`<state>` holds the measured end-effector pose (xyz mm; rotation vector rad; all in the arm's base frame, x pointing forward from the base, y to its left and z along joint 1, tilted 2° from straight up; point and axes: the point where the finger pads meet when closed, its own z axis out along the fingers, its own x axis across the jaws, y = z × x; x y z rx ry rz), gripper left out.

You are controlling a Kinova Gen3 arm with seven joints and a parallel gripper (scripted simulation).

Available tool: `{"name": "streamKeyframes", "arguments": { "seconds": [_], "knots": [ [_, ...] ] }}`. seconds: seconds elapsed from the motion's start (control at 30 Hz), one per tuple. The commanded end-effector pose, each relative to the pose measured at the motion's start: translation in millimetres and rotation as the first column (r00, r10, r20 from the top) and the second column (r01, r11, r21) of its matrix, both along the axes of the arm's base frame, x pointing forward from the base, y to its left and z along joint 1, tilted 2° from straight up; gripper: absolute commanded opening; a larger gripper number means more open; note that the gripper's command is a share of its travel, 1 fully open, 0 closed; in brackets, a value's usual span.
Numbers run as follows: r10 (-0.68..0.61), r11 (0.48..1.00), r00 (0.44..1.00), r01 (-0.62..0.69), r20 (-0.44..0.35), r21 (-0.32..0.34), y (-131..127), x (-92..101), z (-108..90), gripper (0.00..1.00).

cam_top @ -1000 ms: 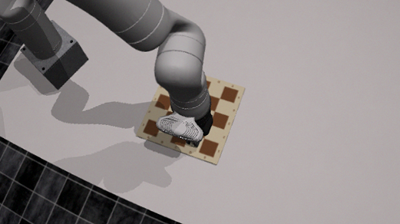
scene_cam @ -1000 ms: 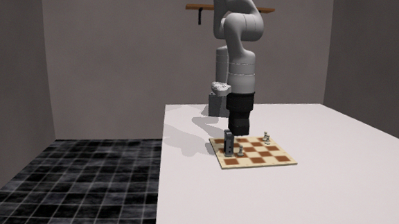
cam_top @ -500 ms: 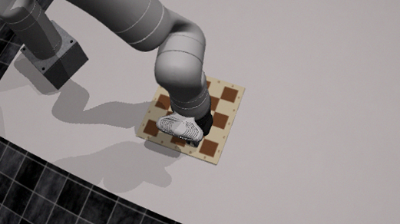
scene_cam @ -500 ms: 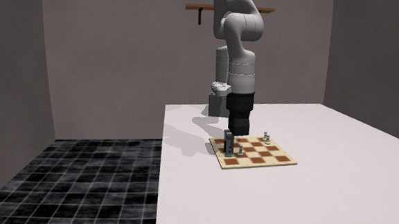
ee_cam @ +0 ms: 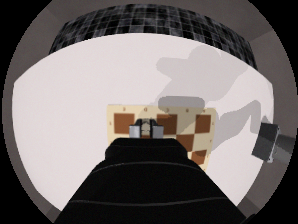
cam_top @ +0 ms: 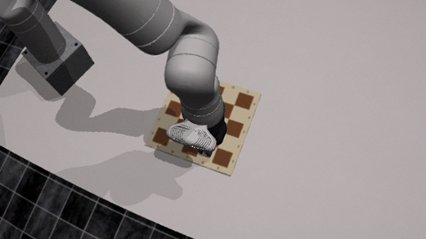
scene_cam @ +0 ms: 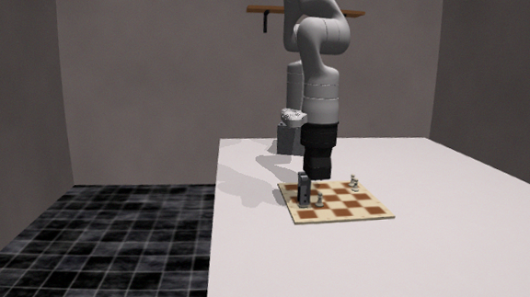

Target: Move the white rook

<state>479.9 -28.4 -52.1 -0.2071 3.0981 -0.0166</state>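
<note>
White rook sits clamped between the end effector's (scene_cam: 304,202) fingers at the chessboard's (scene_cam: 380,215) edge, hidden from you by them. You see a pale piece (scene_cam: 319,200) just beside the end effector, two more (scene_cam: 354,183) across the board, all on the bench (scene_cam: 437,248).

Standing close beside the gripper (scene_cam: 304,197) on the chessboard (scene_cam: 343,217) one small pale piece (scene_cam: 319,200), two more pieces (scene_cam: 353,183) crowding the far edge, with plenty of room over the white table (scene_cam: 436,230) all around.
</note>
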Motion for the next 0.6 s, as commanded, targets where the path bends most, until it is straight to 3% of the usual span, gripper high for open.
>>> {"name": "streamKeyframes", "arguments": {
  "seconds": [0.0,0.03,0.1,0.13,0.2,0.23,0.37,0.4,0.57],
  "knots": [
    [0.0,1.0,1.0,0.0,0.002,0.0,0.0,0.7,0.9,0.15],
    [0.0,1.0,1.0,0.0,0.002,0.0,0.0,0.7,0.9,0.29],
    [0.0,1.0,1.0,0.0,0.002,0.0,0.0,0.7,0.9,0.29],
    [0.0,1.0,1.0,0.0,0.002,0.0,0.0,0.7,0.9,0.44],
    [0.0,1.0,1.0,0.0,0.002,0.0,0.0,0.7,0.9,0.44],
    [0.0,1.0,1.0,0.0,0.002,0.0,0.0,0.7,0.9,0.58],
    [0.0,1.0,1.0,0.0,0.002,0.0,0.0,0.7,0.9,0.58],
    [0.0,1.0,1.0,0.0,0.002,0.0,0.0,0.7,0.9,0.73],
    [0.0,1.0,1.0,0.0,0.002,0.0,0.0,0.7,0.9,0.73]
  ]
}}
